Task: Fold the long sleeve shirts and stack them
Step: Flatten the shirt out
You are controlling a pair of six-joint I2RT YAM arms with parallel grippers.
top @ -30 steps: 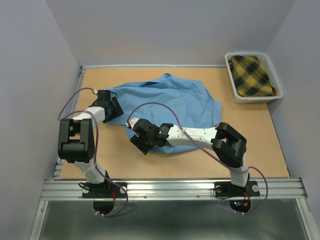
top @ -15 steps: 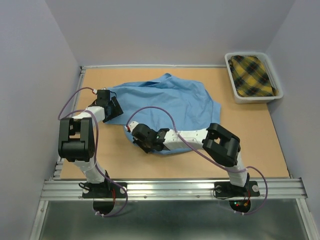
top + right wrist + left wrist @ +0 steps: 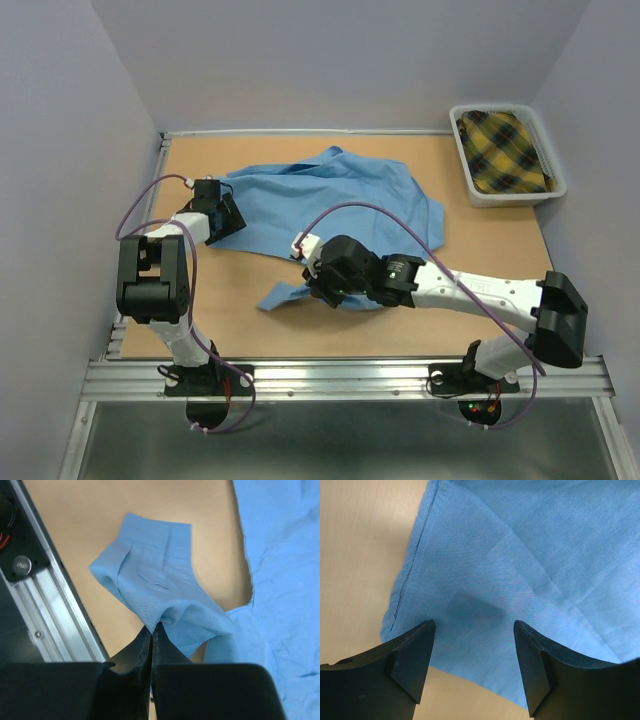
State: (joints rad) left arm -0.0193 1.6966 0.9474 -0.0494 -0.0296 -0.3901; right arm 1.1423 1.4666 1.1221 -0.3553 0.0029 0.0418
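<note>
Right gripper (image 3: 152, 628) is clamped down, jaws pressed together on a bunched fold of the light blue shirt (image 3: 345, 195), right where the sleeve narrows. Past my fingertips the cuff end (image 3: 150, 575) fans out flat and squarish, pointing off to the left, roughly along the aluminium rail (image 3: 55, 605) at the near edge. From above, that sleeve trails off to the near left of the shirt's body, over bare table (image 3: 240, 325); whether the cuff hangs clear of the wood or rests on it, I can't quite tell from here. The rest of the shirt lies spread and rumpled across the middle of the table, reaching toward the far edge. Over on the shirt's left edge, my left gripper (image 3: 472, 627) stands spread wide above the cloth, hem running beneath the left finger, nothing pinched. Far right corner: a white bin (image 3: 500, 198) with yellow plaid cloth (image 3: 505, 150) inside, well apart from the blue shirt
</note>
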